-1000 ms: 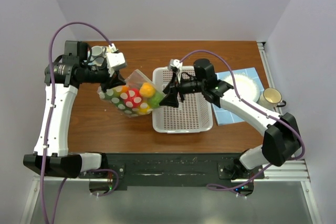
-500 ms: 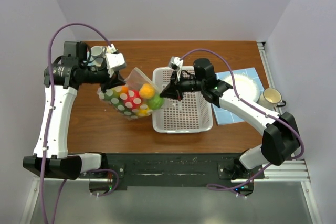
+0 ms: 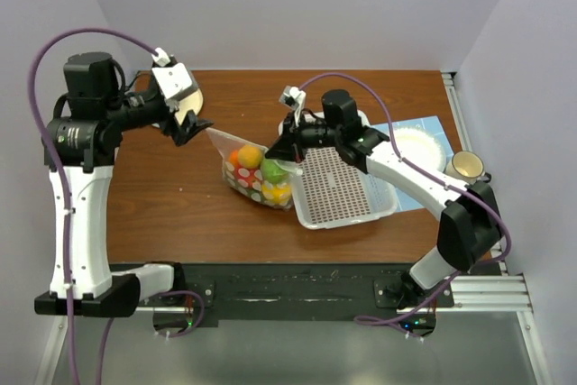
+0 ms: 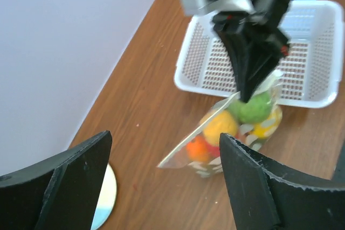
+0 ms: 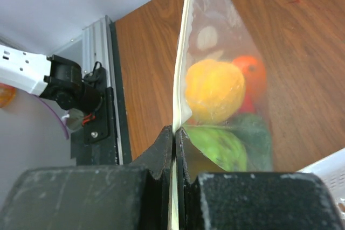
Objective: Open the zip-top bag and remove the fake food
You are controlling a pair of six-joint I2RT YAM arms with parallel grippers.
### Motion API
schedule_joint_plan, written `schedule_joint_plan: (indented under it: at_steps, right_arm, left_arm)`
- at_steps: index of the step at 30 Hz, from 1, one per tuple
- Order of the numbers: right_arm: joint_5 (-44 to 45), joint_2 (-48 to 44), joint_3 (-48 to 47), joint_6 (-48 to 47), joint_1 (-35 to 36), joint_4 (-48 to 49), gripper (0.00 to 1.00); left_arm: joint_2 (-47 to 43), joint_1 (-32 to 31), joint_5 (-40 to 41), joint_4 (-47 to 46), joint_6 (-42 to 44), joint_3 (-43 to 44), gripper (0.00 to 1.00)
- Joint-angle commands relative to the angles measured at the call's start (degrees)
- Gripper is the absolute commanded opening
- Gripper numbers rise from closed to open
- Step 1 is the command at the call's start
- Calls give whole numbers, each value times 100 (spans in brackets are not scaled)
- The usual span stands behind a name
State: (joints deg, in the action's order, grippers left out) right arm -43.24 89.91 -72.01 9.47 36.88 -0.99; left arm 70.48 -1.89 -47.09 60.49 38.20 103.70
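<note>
The zip-top bag point(image 3: 257, 176) stands on the brown wooden table point(image 3: 180, 209) near its middle, just left of the basket point(image 3: 347, 188). It is clear, soft film printed with pale round dots, pulled into a slack triangular shape with its far left corner pointing towards the left arm. Its white zip strip runs as a thin straight band along the top edge. Inside it the fake food point(image 3: 261, 171) is packed close: matte rounds in orange, yellow, green and red, the orange one uppermost and the green one just below the pinched corner. The right gripper point(image 3: 288, 156) has its two black fingers pressed flat together on the zip strip at the bag's right upper corner, with the film hanging below them. The left gripper point(image 3: 189, 126) is well apart from the bag, up and to the far left, its dark wedge-shaped fingers spread wide around nothing. The basket is white rigid plastic, rectangular with rounded corners, its floor and walls a grid of small holes; its left wall is at the bag, though contact cannot be judged. A pale round disc point(image 3: 191, 101) lies beside the left gripper. At the right edge are a blue mat point(image 3: 433, 126), a white plate point(image 3: 416, 146) and a cup point(image 3: 466, 166).
</note>
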Motion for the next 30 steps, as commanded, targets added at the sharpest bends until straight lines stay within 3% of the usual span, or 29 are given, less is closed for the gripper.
schedule_joint_plan:
  at_steps: [1,6,9,18,25,30]
  right_arm:
    - [-333,131,-401,432,222,670,0]
    - [-448,518,-735,380,723,504,0]
    - [-518,677,-964,344,908,337,0]
    - [-466,704,-1307,64,987,-93,0]
    - [-430,791,-1430,-51,987,-296,0]
    - [-343,923,-1596,-33,987,-305,0]
  left_arm:
    - [124,22,-809,323,223,-435,86]
    - [-34,-22,-995,-195,557,-1631,86]
    - [115,-31,-863,-205,943,-1722,84]
    - [827,-57,-486,1490,2718,-1291,79]
    - [449,-127,-336,1492,3001,-1783,78]
    - [423,-338,-318,1492,2974,-2257,69]
